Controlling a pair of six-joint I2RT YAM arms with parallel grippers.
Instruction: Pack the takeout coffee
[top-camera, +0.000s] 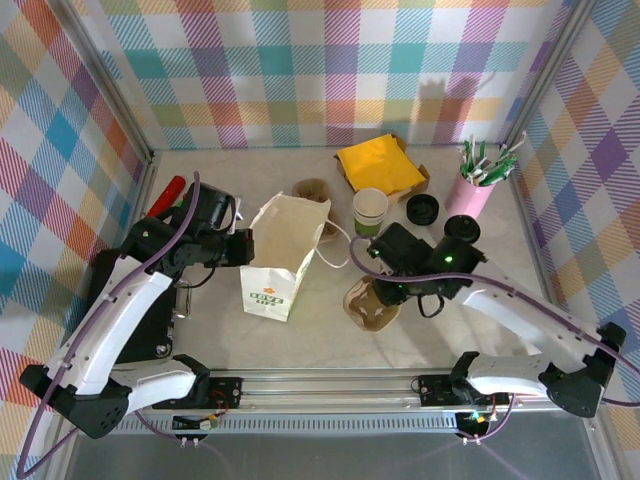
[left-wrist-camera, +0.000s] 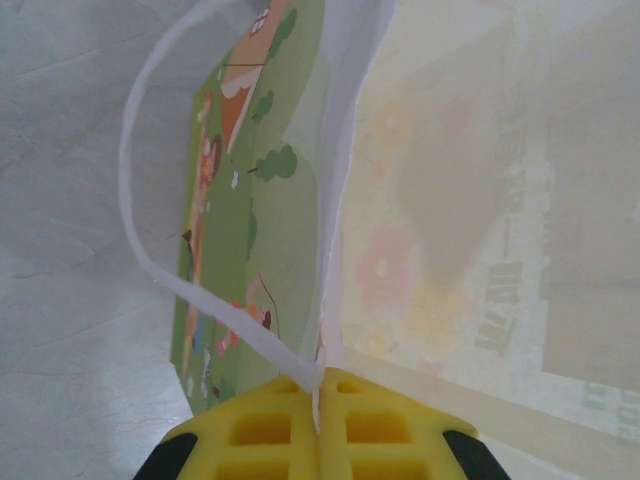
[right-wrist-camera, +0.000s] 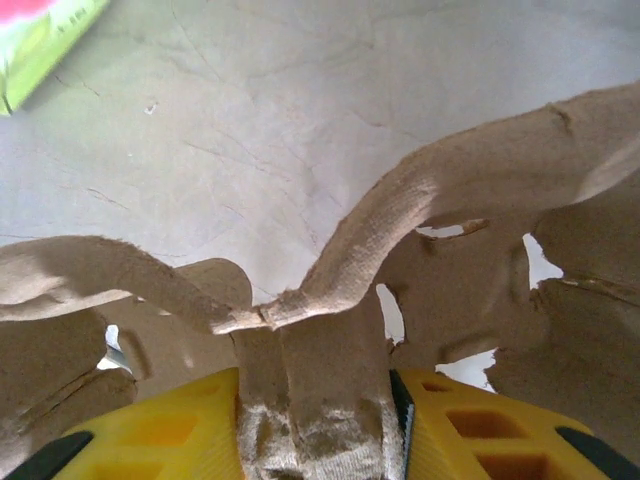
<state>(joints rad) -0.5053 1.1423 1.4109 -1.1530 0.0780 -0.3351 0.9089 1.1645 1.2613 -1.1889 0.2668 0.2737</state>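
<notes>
right tool (right-wrist-camera: 320, 400) clamps pulp carrier (top-camera: 368, 308) beside white bag (top-camera: 280, 240); lidless cup (top-camera: 370, 210) behind.

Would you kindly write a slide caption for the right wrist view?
Right gripper pinching the central rib of the brown pulp cup carrier, pale tabletop beyond.

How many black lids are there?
2. One round black plastic lid lies loose beside the cream paper cup; the other caps the takeout coffee by the pink straw cup. The white paper bag may hide more.
</notes>
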